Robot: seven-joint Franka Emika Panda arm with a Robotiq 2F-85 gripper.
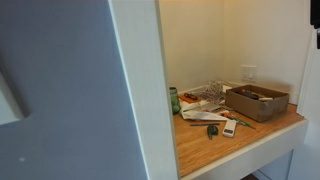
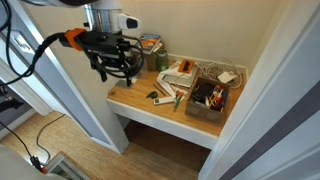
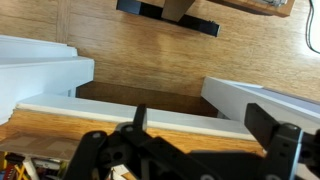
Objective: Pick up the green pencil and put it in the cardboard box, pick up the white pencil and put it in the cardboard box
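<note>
From where I stand, the end effector (image 2: 117, 70) hangs at the left, above the near corner of the desk (image 2: 135, 100). Its jaws are spread wide with nothing between them. The wrist view mostly shows floor and the desk's edge, so it has to travel right and inward first.

In the middle sits the clutter. I take the green pencil (image 1: 243, 122) to be the thin dark line lying flat just in front of the cardboard box (image 1: 257, 101), though it is faint. The small round green lump (image 1: 212, 130) nearby is not the target.

I'd say the jaws should straddle the stick crosswise and come down low. The lift should clear the box's near wall before the release.
</note>
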